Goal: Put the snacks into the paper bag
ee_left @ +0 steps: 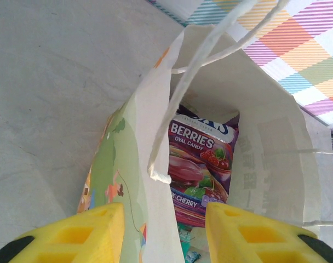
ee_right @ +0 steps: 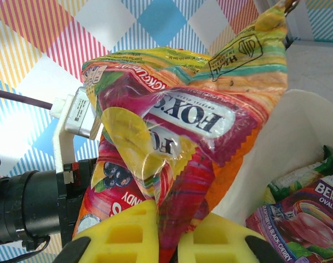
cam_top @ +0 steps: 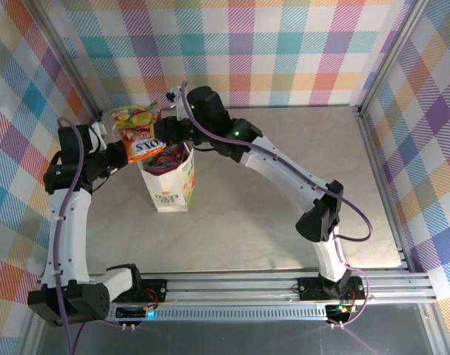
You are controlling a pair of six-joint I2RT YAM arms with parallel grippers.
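The bag [cam_top: 169,188] stands upright on the table [cam_top: 284,192], left of centre. Its mouth faces up, so its long axis is vertical, and its logo face turns toward the arm bases. The left gripper [ee_left: 164,212] sits astride the bag's left wall, one finger outside and one inside. Its jaws are partly apart and not visibly pinching the paper (more a prop than a grip, I judge). Above the mouth, the right gripper [ee_right: 173,215] is clamped tight on a clutch of Fox's packets [ee_right: 172,126], two as far as I can tell. Their length runs out from the fingers, and they hang over the bag's far-left rim, not in it. Inside the bag a berries packet [ee_left: 202,164] stands on end, with a green packet [ee_right: 295,183] beside it. I judge the task well under way: some snacks are in, and this clutch is left to lower and release.
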